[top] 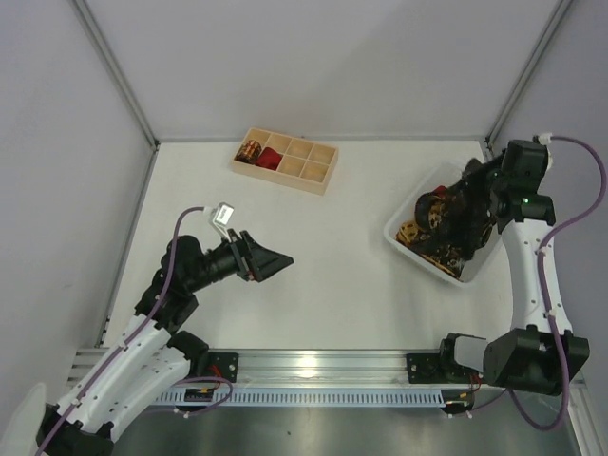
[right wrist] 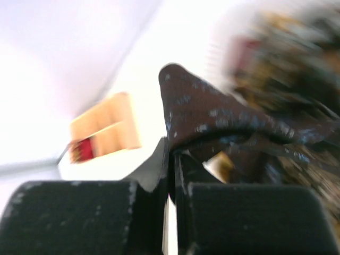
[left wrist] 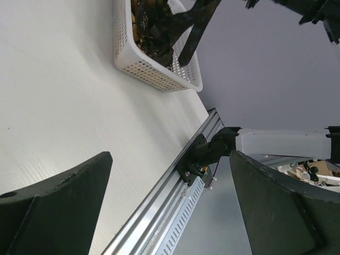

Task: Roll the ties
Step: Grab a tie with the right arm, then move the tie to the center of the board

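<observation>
R gripper (right wrist: pixel 171 153): your fingers pinched shut on brown tie (right wrist: pixel 207 111), over basket (top: pixel 423 258).
L gripper (top: pixel 274 260): your fingers wide open, hovering over table (top: pixel 332 285).

White table (top: pixel 323 280), wooden tray (top: pixel 285 180), plastic basket (top: pixel 418 256)

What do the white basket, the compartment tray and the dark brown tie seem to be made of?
White basket: probably plastic, matte, with perforated walls.
Compartment tray: pale unpainted wood, it seems, with thin dividers.
Dark brown tie: soft fabric with pale dots, draping in folds; the blur hides its finish.
</observation>
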